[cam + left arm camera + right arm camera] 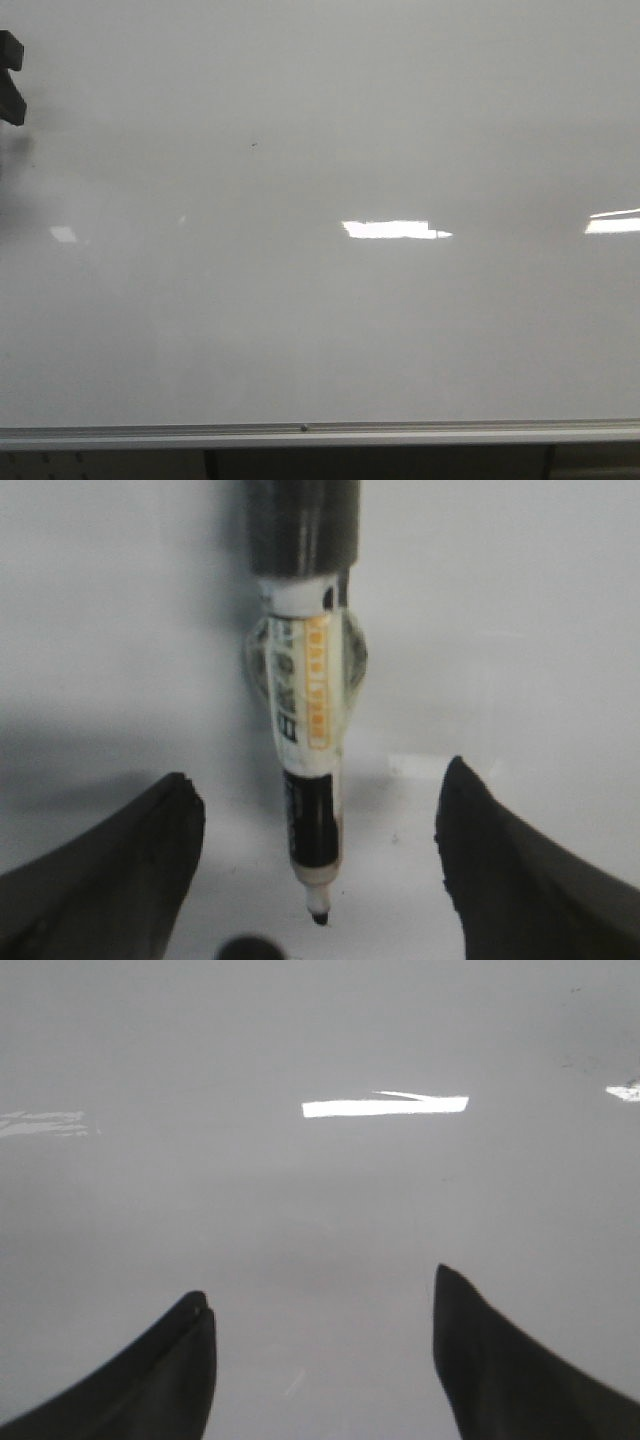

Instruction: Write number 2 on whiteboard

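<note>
The whiteboard (320, 330) fills the front view, glossy white with a silver rail (320, 434) along its bottom edge. No number 2 shows on it; only a tiny dark speck (253, 144). A marker (305, 710) with a black grip and a dark tip (320, 916) sits uncapped on the board between the fingers of my left gripper (320, 775). The fingers stand wide apart and do not touch it. The tip points along the board (520, 630), and I cannot tell if it touches. A dark part of the left arm (10, 78) shows at the front view's far left edge. My right gripper (320, 1285) is open and empty, facing bare board (320, 1190).
Bright rectangular light reflections (392, 229) lie on the board, another at the right edge (612, 222). A dark round shadow (250, 948) sits near the marker tip. Dark space with supports shows below the rail (380, 462).
</note>
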`<state>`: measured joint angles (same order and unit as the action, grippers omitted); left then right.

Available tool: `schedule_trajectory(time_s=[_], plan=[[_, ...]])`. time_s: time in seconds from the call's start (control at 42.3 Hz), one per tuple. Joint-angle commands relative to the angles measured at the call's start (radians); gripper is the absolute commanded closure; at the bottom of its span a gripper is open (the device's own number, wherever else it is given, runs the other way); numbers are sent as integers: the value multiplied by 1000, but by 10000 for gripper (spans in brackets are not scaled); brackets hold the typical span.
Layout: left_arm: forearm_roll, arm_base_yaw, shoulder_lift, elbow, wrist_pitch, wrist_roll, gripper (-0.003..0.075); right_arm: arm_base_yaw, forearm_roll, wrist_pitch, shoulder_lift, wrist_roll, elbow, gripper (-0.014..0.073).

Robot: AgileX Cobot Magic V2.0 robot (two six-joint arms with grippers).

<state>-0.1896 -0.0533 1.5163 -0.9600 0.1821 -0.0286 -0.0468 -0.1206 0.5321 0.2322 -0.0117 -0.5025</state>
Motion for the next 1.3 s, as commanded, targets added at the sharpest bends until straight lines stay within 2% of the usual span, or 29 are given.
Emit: schedule_trajectory(time_s=[0.0,0.165,0.236,0.331,0.449,0.544,0.78,0.898,0.993,1.111,1.277], plan=[[-12,1,0,-52,-77,9,260,-3,-1,-69,17,-1,-34,99],[-13,1,23,-63,-77,9,265,-3,-1,-69,17,-1,-34,99],[-13,1,23,-63,-73,9,303,-3,-1,-69,17,-1,-34,99],[-13,1,23,-63,-73,9,414,-3,-1,-70,17,-1,-34,99],[-13,1,23,-63,-77,9,624,-3,-1,-70,17,-1,-34,99],[-13,1,23,-63,-77,9,738,-3,-1,-70,17,-1,-34,99],[-8,-11,3,-70,-1,-3,739,-3,-1,-70,17,-1,-34,99],[-7,-59,-44,-74,85,-107,739,-3,-1,-67,17,-1,-34,99],[-7,-118,-66,-100,223,-180,739,-3,-1,-65,17,-1,-34,99],[-14,-195,-71,-157,460,-249,739,-3,-1,-63,18,-1,-34,99],[-89,-284,-71,-213,722,-378,739,-3,-1,-58,18,-1,-34,99]])
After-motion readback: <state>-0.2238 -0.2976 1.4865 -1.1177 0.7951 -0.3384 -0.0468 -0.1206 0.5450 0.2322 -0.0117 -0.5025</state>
